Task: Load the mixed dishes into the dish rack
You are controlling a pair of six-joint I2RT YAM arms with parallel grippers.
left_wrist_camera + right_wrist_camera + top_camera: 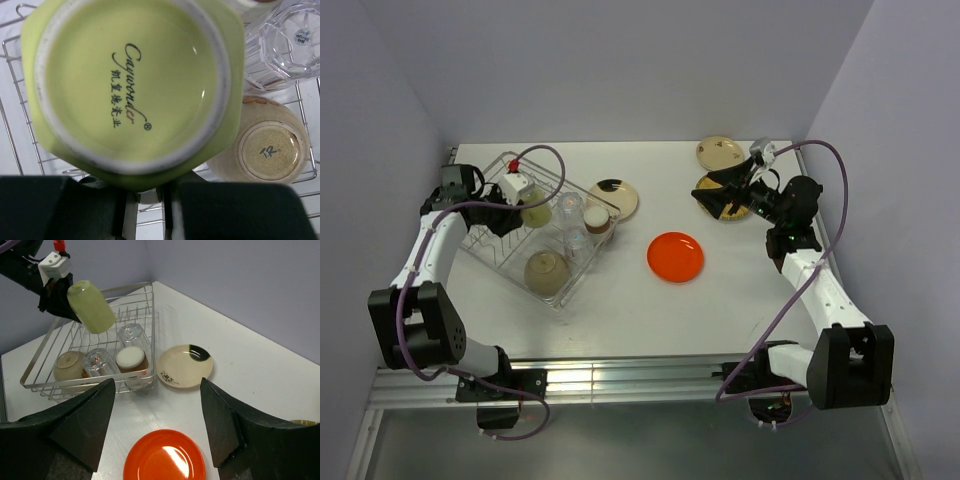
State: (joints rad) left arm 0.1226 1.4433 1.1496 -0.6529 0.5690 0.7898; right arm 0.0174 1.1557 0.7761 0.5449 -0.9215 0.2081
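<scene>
The silver wire dish rack (495, 252) (145, 305) (12, 115) stands at the left. Above it my left gripper (520, 196) (145, 200) (56, 290) is shut on the pale yellow mug (536, 212) (135, 85) (91, 306), which hangs tilted, base toward the wrist camera. Inside the rack are an upturned bowl (546, 270) (272, 147) (69, 366), two clear glasses (100, 362) (133, 334) (287, 45) and a small upturned cup (131, 360). The orange plate (675, 256) (165, 457) lies mid-table. My right gripper (718, 192) (158, 381) is open and empty, hovering at the right.
A cream plate with a black patch (613, 198) (184, 366) lies just right of the rack. Two more plates (721, 152) (732, 208) sit at the back right, the nearer one partly under my right gripper. Walls close in on the back, left and right.
</scene>
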